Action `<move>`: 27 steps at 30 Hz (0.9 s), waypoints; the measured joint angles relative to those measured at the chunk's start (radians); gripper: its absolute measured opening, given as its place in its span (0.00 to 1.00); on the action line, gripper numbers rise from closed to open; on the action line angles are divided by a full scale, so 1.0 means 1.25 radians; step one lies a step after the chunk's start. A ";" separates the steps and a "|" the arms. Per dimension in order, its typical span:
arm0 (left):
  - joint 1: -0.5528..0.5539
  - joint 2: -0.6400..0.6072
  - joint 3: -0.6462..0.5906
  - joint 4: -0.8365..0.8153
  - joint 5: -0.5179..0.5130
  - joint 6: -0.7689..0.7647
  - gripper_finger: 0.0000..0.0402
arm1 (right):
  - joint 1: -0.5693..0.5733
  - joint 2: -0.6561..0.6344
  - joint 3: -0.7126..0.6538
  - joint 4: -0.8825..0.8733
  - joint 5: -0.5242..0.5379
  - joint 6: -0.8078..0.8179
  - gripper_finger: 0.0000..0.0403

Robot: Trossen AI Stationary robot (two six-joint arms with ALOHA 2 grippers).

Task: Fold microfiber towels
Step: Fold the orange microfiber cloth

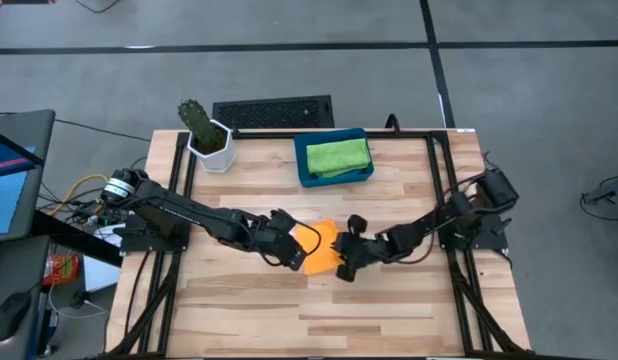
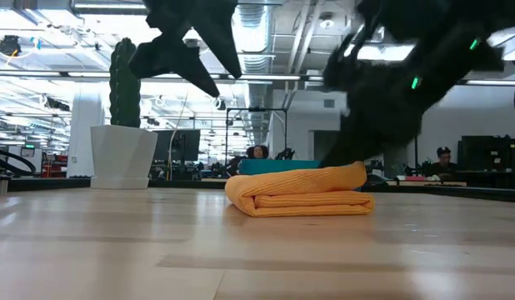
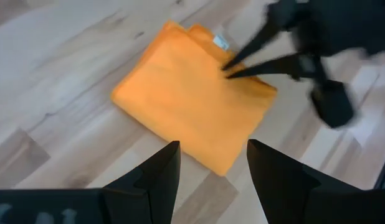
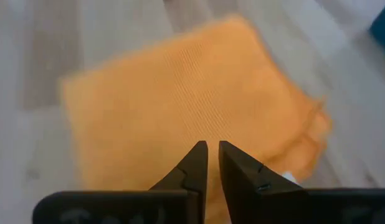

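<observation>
The orange microfiber towel (image 1: 321, 250) lies folded in several layers flat on the wooden table (image 1: 389, 310), near its middle; its rounded fold (image 2: 241, 196) faces the table's left. My left gripper (image 3: 211, 165) hangs open above the towel's left side, touching nothing. My right gripper (image 4: 212, 155) is partly open, slanting down from the right with its tips at the towel's top face (image 3: 233, 84). A green towel (image 1: 337, 155) lies folded in the dark-blue tray (image 1: 307, 175) at the back. My right gripper has its partly open fingertips (image 3: 230, 68) right at the orange towel's top face, coming slanting down from the table's right side. I cannot tell whether they touch the cloth. The towel lies flat on the table.
A cactus in a white pot (image 1: 207, 135) stands at the back left. A dark keyboard-like grille (image 1: 274, 110) lies beyond the far edge. Black frame rails (image 1: 444, 200) run along the table's left and right sides. Bare wood stretches along the near side.
</observation>
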 joint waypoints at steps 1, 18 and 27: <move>0.000 0.000 0.000 0.000 -0.008 0.000 0.44 | 0.008 -0.018 0.001 -0.011 0.013 0.005 0.16; 0.000 0.001 -0.028 0.024 -0.033 0.031 0.44 | 0.048 -0.074 0.002 0.181 0.125 -0.072 0.16; -0.005 0.001 -0.028 0.050 -0.061 0.060 0.44 | 0.041 0.136 -0.010 0.570 -0.051 -0.060 0.16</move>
